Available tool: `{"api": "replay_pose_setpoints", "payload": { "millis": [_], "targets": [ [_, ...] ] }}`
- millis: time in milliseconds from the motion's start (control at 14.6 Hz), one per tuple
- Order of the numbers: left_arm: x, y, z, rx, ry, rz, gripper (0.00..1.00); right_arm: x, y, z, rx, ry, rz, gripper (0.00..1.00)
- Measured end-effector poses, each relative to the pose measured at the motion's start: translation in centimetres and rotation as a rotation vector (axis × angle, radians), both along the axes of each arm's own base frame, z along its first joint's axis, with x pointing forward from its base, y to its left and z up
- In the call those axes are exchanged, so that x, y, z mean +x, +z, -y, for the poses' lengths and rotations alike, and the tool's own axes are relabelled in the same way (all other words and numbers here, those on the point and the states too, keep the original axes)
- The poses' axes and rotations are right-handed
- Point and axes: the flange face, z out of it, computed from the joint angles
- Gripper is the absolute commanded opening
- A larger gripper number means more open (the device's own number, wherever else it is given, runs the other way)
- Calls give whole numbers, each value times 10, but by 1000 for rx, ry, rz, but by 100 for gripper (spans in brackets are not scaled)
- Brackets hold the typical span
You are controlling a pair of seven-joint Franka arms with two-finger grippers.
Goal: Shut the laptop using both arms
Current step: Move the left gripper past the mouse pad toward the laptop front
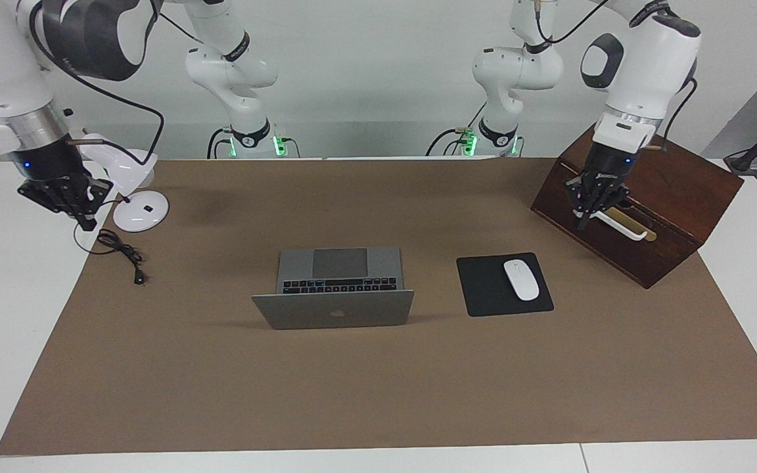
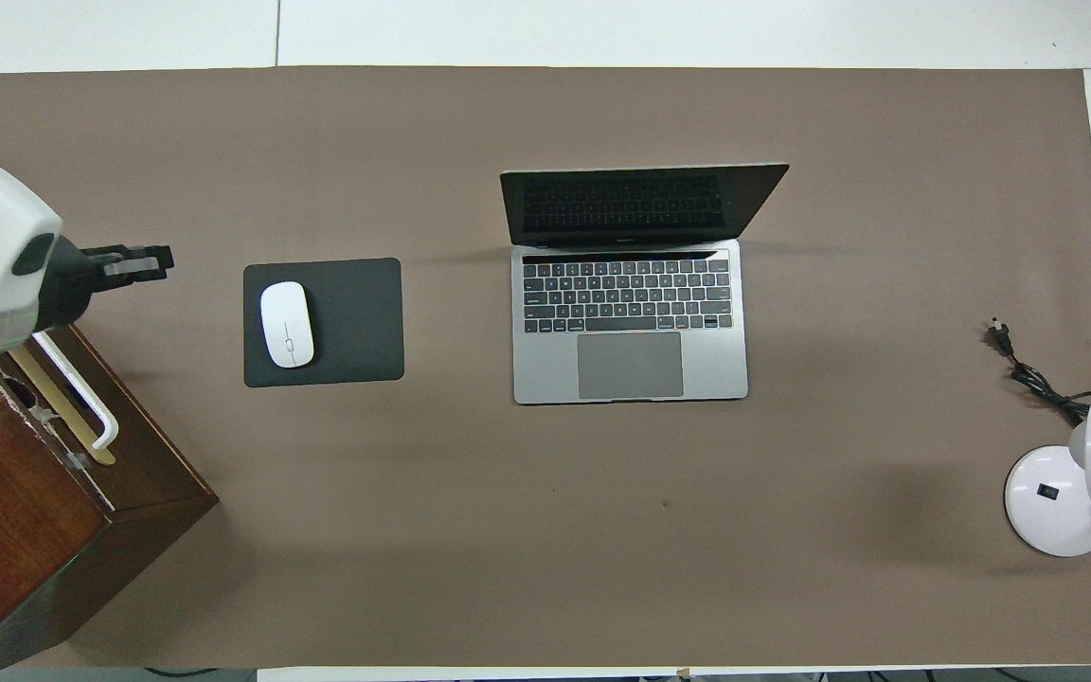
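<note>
— Where's the laptop point(image 1: 334, 289)?

— Middle of the facing view, open on the brown mat point(image 1: 378, 381), lid upright with the apple logo toward the camera. From overhead, the dark screen point(image 2: 635, 204) stands above the keyboard and trackpad, just right of centre.

— And the arms?

— Neither touches it. The left gripper point(image 1: 590, 211) hangs at the right of the facing view, over the wooden box point(image 1: 681, 197) and its white handle point(image 1: 621, 225); overhead it shows at the left edge point(image 2: 134, 265). The fingers look close together, but I cannot tell for sure.

— The right one?

— The right gripper point(image 1: 66, 197) hovers at the left edge of the facing view, beside the white lamp point(image 1: 135, 197). Its fingers are closed.

— Anything else?

— A white mouse point(image 1: 521, 280) on a black mouse pad point(image 1: 483, 295), between laptop and box.
</note>
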Motion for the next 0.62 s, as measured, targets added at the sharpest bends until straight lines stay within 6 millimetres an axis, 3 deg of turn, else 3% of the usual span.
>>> {"api": "replay_pose_setpoints", "payload": {
  "millis": [411, 617],
  "targets": [
    [-55, -52, 34, -32, -42, 141, 0, 49, -41, 7, -18, 2, 42, 0],
    [-81, -81, 64, -46, -88, 215, 0, 81, -55, 2, -27, 16, 86, 0]
  ]
}}
